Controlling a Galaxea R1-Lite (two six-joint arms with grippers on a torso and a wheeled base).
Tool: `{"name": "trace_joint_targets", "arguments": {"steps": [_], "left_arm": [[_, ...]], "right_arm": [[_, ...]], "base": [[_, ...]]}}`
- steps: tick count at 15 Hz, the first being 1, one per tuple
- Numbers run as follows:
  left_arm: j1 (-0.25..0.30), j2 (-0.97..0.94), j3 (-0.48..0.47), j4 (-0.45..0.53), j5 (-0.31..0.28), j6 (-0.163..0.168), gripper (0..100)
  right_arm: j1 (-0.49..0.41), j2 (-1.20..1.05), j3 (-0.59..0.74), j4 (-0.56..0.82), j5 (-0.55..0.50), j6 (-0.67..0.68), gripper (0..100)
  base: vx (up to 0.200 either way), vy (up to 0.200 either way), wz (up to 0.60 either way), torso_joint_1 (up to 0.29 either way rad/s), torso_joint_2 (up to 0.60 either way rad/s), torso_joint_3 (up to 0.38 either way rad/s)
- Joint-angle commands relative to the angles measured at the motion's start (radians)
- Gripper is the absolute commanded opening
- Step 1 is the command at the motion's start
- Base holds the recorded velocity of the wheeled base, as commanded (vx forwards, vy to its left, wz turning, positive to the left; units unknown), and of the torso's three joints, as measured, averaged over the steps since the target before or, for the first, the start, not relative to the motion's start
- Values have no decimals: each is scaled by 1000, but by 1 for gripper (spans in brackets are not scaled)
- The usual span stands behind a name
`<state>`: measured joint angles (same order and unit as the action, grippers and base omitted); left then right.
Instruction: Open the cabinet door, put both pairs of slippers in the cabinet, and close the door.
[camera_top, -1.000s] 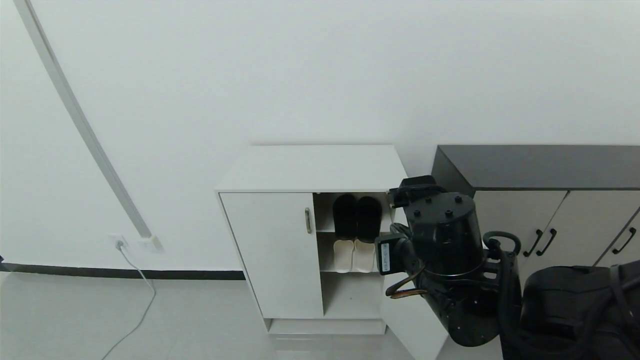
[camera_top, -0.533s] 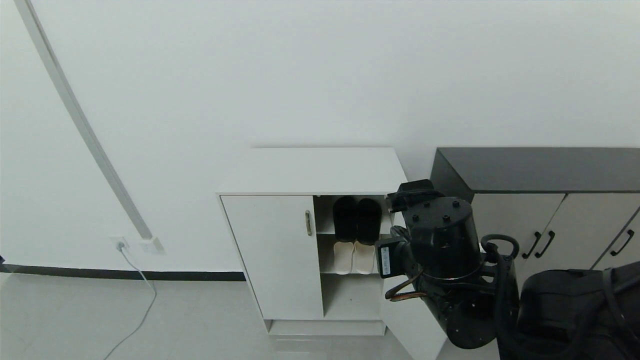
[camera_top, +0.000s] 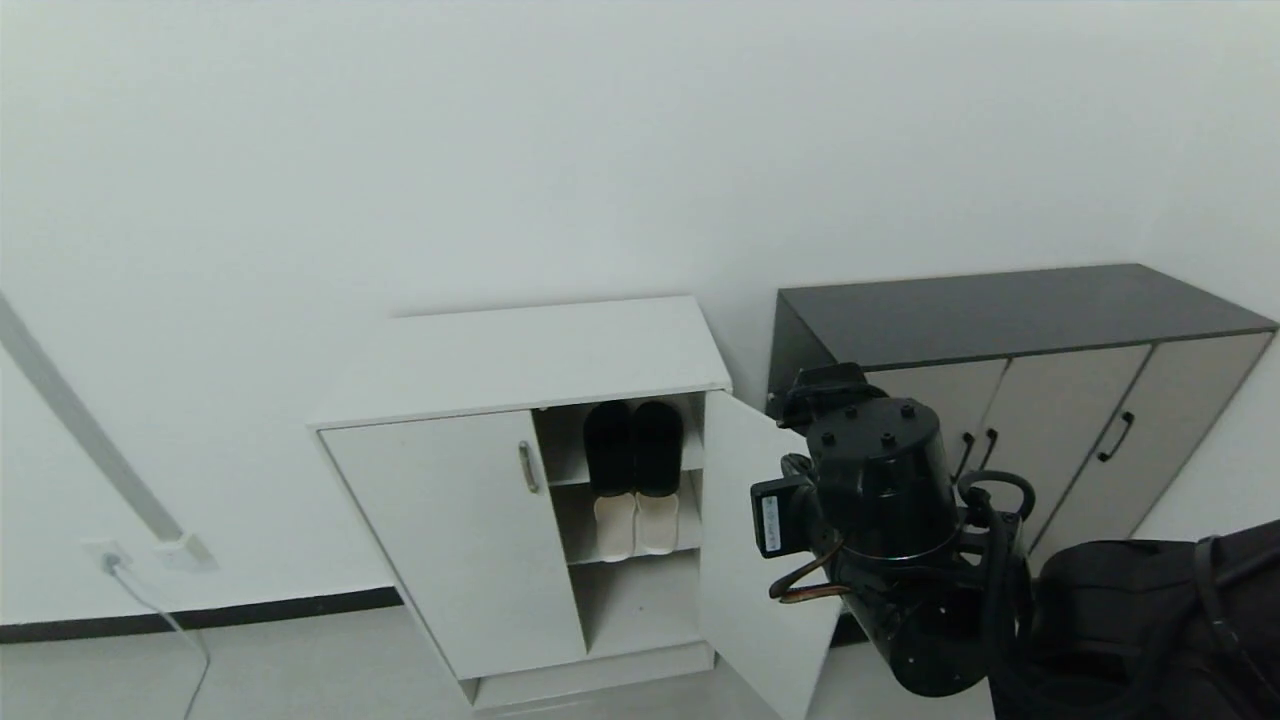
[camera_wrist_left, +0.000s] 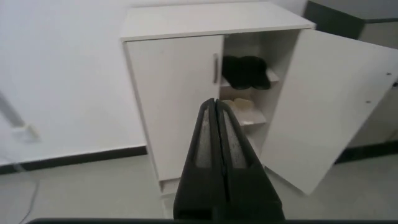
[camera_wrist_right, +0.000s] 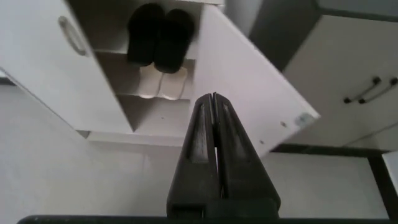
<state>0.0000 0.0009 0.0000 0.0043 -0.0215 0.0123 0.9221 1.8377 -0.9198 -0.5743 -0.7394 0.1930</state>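
Wall socket (camera_top: 105, 553) left of open cabinet (camera_top: 460, 540)

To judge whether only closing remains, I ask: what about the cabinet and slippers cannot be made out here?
- Space behind closed left door: hidden by it, every view.
- Open right door: outer face turned away; head view, the right arm covers its right edge.
- Black slippers, white slippers: far ends lost in shelf shadow, head view.
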Motion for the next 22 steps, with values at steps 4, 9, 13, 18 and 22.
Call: {"name": "trace_joint_targets", "arguments": {"steps": [4,9,13,18,22], "left_arm": [[0,1,0,0,0,0,0],[0,1,0,0,0,0,0],[0,-1,0,0,0,0,0],[0,1,0,0,0,0,0],[0,1,0,0,0,0,0]], "right_arm": [[-85,48,-24,-75,95,-10,0],[-193,137,-151,-81,192,-10,0],[-247,192,-218,-82,222,-10,0],[-333,292,-356,-70,281,-10,0],[-387,390,-508,-26,298,-10,0]], "base": [[0,0,0,0,0,0],[-120,0,0,0,0,0],[-150,0,0,7,7,-2],[0,0,0,0,0,0],[0,0,0,0,0,0]]}}
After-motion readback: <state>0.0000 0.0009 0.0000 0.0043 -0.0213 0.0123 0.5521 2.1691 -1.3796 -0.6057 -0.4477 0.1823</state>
